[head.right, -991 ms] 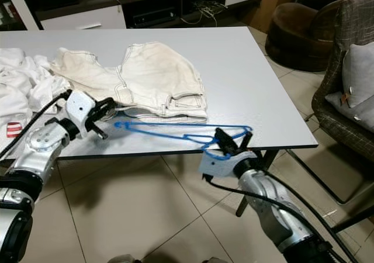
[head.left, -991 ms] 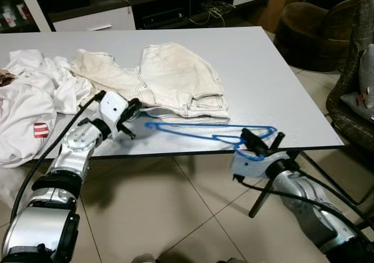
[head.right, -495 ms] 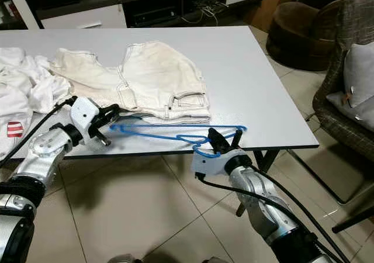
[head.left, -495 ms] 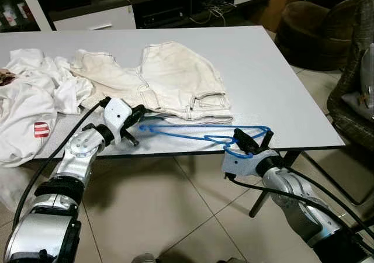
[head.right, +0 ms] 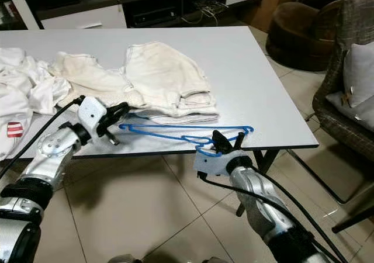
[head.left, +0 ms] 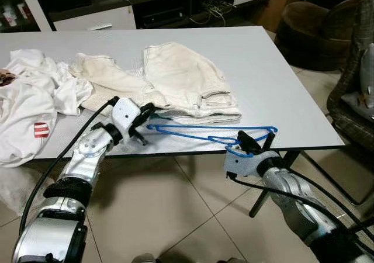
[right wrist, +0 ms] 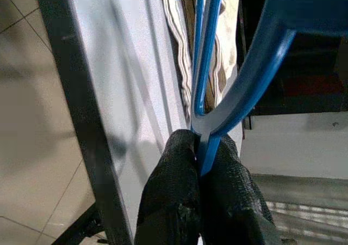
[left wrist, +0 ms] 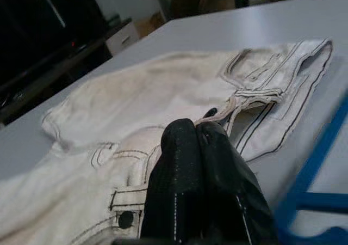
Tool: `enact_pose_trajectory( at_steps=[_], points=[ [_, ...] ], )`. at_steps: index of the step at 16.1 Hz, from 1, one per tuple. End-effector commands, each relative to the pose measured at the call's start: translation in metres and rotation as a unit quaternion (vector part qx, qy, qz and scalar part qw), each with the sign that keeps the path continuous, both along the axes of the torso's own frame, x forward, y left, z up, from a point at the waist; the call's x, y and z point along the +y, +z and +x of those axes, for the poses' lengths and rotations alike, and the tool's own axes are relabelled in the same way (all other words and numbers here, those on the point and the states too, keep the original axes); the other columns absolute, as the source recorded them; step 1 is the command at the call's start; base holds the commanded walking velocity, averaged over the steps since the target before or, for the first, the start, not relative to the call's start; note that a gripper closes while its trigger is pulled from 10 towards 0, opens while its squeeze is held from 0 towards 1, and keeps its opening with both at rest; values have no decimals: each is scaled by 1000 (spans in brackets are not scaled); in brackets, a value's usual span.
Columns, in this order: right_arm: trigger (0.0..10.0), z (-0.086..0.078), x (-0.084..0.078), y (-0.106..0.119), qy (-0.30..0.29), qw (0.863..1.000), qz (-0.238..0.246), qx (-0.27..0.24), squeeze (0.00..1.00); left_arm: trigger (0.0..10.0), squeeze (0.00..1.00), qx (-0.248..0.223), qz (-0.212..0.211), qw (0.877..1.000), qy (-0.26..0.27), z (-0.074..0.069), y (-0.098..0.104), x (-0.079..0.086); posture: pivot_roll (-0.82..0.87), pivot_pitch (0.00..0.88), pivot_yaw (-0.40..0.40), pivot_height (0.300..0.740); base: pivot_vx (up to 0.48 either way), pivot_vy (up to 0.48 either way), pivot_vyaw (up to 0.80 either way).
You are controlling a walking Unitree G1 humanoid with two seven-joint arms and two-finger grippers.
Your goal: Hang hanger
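Observation:
Cream shorts (head.left: 181,76) lie bunched on the white table (head.left: 280,82). My left gripper (head.left: 146,110) is shut on the shorts' near waistband edge, and its fingertips (left wrist: 198,133) press together against the stitched fabric (left wrist: 136,109). A thin blue hanger (head.left: 204,133) is held level just over the table's front edge, its left end close to the left gripper. My right gripper (head.left: 248,141) is shut on the hanger at the base of its hook. In the right wrist view the blue plastic (right wrist: 255,76) rises from between the shut fingers (right wrist: 174,190).
A heap of white T-shirts (head.left: 29,99) covers the table's left end. A brown armchair (head.left: 304,29) stands at the back right and a grey chair (head.left: 356,87) at the right. Black table legs (head.left: 266,187) and tiled floor (head.left: 163,216) lie below the front edge.
The left gripper has moved right, dragging the shorts' waistband with it, so the shorts are bunched and shifted right. The hanger has stayed in the right gripper, shifting only slightly.

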State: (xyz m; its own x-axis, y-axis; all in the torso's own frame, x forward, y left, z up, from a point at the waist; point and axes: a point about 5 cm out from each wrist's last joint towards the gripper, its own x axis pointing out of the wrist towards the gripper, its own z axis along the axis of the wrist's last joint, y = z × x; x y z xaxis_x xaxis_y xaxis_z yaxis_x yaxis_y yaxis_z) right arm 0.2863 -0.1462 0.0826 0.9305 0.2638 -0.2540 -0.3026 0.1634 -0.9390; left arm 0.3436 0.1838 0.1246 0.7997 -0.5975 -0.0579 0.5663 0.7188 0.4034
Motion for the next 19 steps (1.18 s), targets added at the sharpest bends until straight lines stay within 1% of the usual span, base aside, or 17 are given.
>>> enact_pose_trajectory(
  at_steps=[1, 3, 5, 7, 8, 9, 10, 11, 12, 13, 15, 19],
  points=[
    [10000, 4, 1, 1, -7, 1000, -3, -3, 0, 0, 0, -6, 2, 1000, -14, 0, 3, -4, -2, 36, 62, 740, 0, 0, 0],
    [10000, 6, 5, 1, -9, 1000, -1, -2, 0, 0, 0, -10, 0, 1000, -21, 0, 5, -5, -3, 33, 67, 740, 0, 0, 0],
    [10000, 8, 4, -2, -19, 1000, -8, 3, 0, 0, 0, -18, -4, 999, -30, 0, 10, -7, 1, 28, 69, 740, 0, 0, 0],
    [10000, 11, -1, -3, -33, 999, -16, 7, 0, 0, 0, -18, -4, 999, -33, -1, 10, -7, 3, 24, 69, 740, 0, 0, 0],
    [10000, 14, -9, -7, -46, 998, -42, 18, 0, 0, 0, -20, -3, 999, -34, -1, 11, -6, 6, 21, 68, 740, 0, 0, 0],
    [10000, 16, -13, -7, -53, 997, -56, 25, 0, 0, 0, -23, -3, 999, -36, -2, 12, -7, 6, 21, 68, 740, 0, 0, 0],
    [10000, 17, -13, -7, -55, 996, -59, 26, 0, 0, 0, -24, -3, 999, -37, -2, 13, -7, 6, 21, 68, 740, 0, 0, 0],
    [10000, 20, -14, -6, -60, 996, -59, 29, 0, 0, 0, -26, 2, 999, -45, -2, 13, -9, 8, 18, 67, 740, 0, 0, 0],
    [10000, 26, -11, -2, -64, 996, -60, 29, 0, 0, 0, -28, 14, 998, -58, -4, 12, -13, 6, 17, 67, 740, 0, 0, 0],
    [10000, 28, -10, -1, -64, 996, -61, 30, 0, 0, 0, -28, 17, 998, -61, -4, 12, -14, 6, 17, 67, 740, 0, 0, 0],
    [10000, 35, -1, 4, -61, 996, -49, 30, 0, 0, 0, -28, 19, 997, -70, -5, 10, -18, 6, 16, 66, 740, 0, 0, 0],
    [10000, 37, -3, 6, -67, 997, -37, 33, 0, 0, 0, -28, 24, 996, -78, -8, 9, -20, 13, 18, 67, 740, 0, 0, 0]
  ],
)
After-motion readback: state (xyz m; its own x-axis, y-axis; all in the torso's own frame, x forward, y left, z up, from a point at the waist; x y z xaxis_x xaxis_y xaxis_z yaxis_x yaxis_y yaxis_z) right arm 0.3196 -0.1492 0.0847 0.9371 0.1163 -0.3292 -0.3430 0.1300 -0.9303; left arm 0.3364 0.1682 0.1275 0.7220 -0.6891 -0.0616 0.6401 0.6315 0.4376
